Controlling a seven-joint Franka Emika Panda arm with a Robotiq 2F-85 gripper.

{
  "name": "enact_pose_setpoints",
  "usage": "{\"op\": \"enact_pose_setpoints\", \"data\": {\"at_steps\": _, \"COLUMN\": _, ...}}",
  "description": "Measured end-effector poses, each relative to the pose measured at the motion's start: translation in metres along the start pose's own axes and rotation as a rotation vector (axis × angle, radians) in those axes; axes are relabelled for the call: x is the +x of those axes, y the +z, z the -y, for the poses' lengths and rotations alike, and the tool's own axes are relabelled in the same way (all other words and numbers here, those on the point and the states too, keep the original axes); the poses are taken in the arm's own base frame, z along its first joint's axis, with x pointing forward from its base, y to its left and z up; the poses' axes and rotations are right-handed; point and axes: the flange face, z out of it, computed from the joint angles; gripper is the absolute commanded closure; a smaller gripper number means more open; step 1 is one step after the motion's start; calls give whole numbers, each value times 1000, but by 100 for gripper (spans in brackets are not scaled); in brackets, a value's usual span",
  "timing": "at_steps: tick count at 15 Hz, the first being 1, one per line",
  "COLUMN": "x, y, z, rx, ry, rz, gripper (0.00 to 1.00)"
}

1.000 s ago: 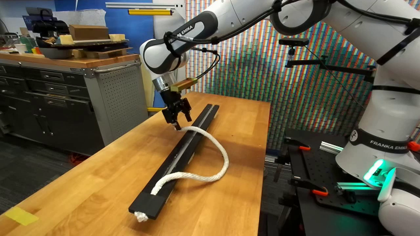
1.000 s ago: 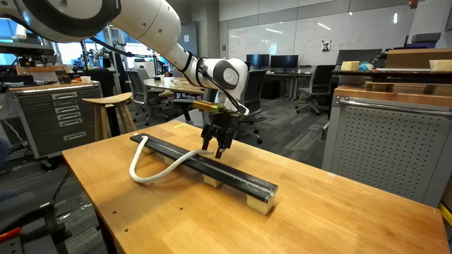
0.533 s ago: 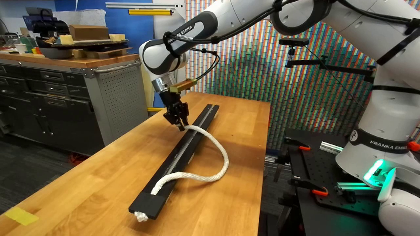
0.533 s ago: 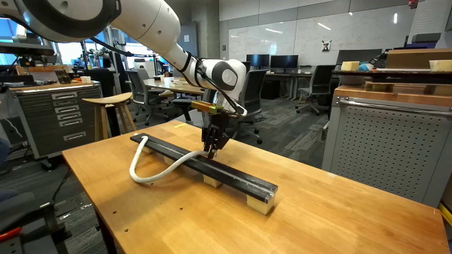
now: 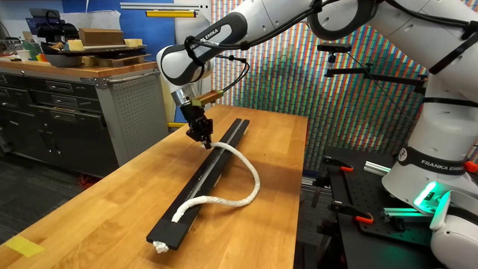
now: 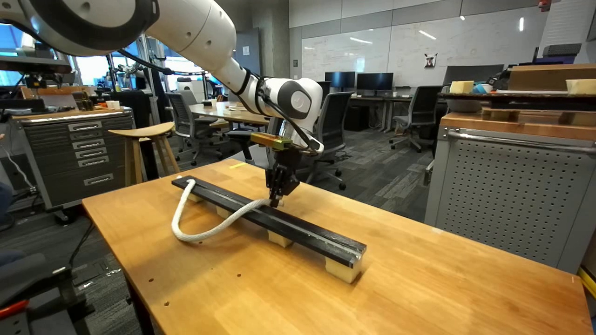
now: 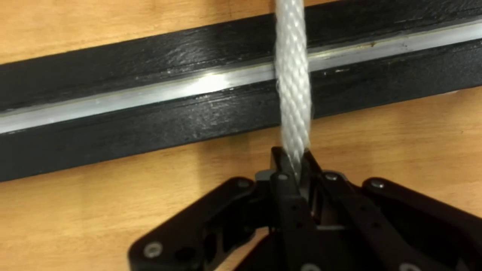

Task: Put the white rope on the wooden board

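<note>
In an exterior view, the arm [image 5: 274,15] is leaning out over the table [image 5: 278,157], and the claw [image 5: 208,145] is hanging tilted just beside the long black board [image 5: 202,172], nipping the white rope [image 5: 257,183] close to one end. From the claw, the rope is crossing over the board, bowing out past its side in a wide loop, then crossing back onto the board's near part and disappearing under a black covering [image 5: 170,231]. A white tuft [image 5: 160,246] is poking out past that end of the board. A piece of yellow tape [image 5: 24,246] is lying on the table, and a workbench [image 5: 138,104] is standing beyond it. In an exterior view, pale blocks [image 6: 343,270] are propping the board up off the table, and a short stub of rope is showing past the claw. A wooden stool [image 6: 142,130] and a chair [image 6: 333,125] are standing beyond the table. In the wrist view, the rope is running straight across the board and its shiny strip [image 7: 150,96] into the nearly closed claw, where the fingers [image 7: 279,158] are pressing on it from both sides. The claw is sitting just off the board's edge, over the table; it is not touching the table.
</note>
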Motion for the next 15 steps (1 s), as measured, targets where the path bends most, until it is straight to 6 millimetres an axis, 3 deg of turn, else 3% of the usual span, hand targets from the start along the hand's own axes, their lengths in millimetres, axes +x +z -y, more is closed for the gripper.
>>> {"op": "enact_pose_setpoints", "data": {"at_steps": 15, "x": -13, "y": -42, "z": -43, "rx": 39, "ry": 430, "rz": -48, "gripper": 97}}
